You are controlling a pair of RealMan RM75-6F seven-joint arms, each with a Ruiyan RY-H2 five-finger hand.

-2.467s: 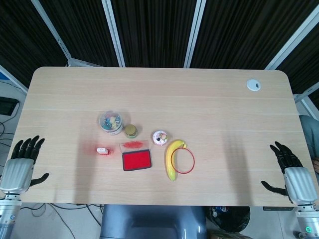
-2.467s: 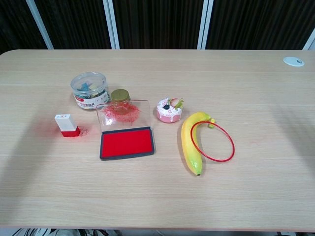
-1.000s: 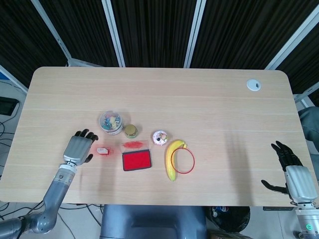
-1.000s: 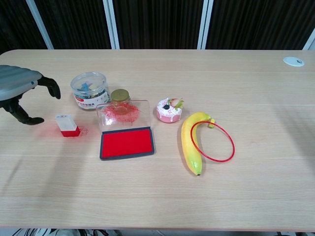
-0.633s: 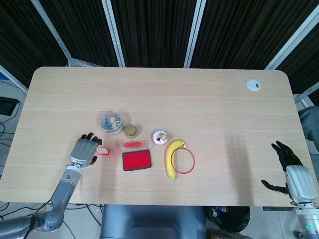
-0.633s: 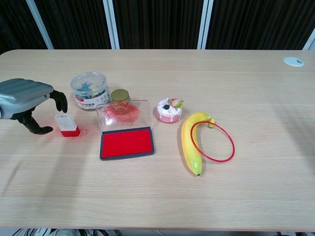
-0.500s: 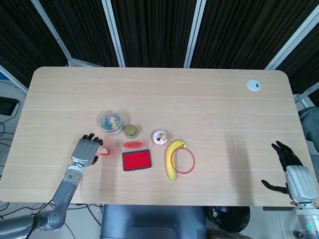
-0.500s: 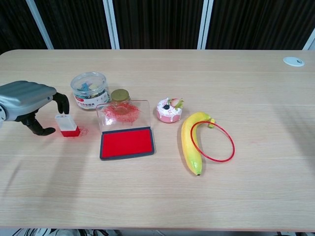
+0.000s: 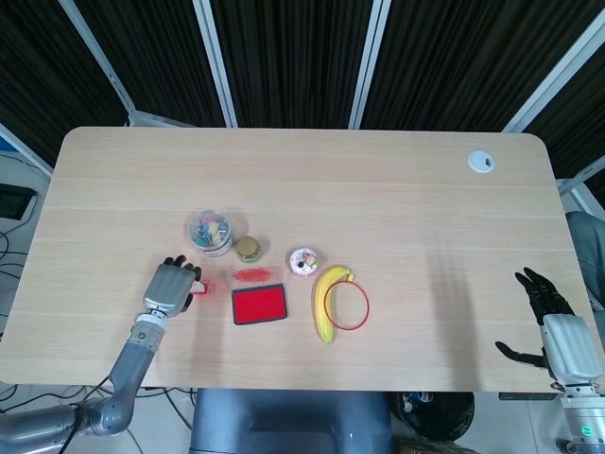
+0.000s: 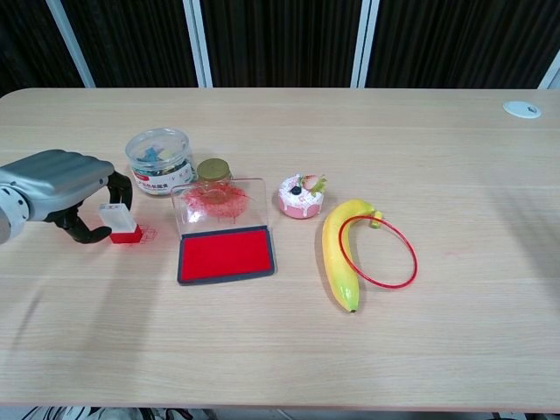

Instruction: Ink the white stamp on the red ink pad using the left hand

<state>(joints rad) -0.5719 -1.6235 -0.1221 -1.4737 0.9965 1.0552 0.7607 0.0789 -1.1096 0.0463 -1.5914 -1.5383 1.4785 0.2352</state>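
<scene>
In the head view, the left hand (image 9: 170,287) has edged slightly rightward, from a spot already beside the stamp (image 9: 198,286) to one where its dark fingers curl over the stamp's left side in the lower left of the frame; only a sliver of white and red shows past them, so the reach looks finished and the grasp about to be made. The pad (image 9: 258,305) lies open just right of the stamp, near the lower middle, with its clear lid tipped back toward the top of the frame. The right hand (image 9: 553,326) sits at the lower right edge, fingers spread, holding nothing, well apart from everything. In the chest view, the left hand (image 10: 66,196) has come in from the left edge and now brackets the stamp (image 10: 119,221), one finger arched over its far side and the thumb hooked low at its left. Whether they press it I cannot tell, and the stamp appears unlifted on the table (image 10: 289,350). The stamp stands upright, its long axis vertical, white body up and red base down, leaning slightly left. The pad (image 10: 226,253) sits just right of it at mid-left, a short carry away once the grip closes.
</scene>
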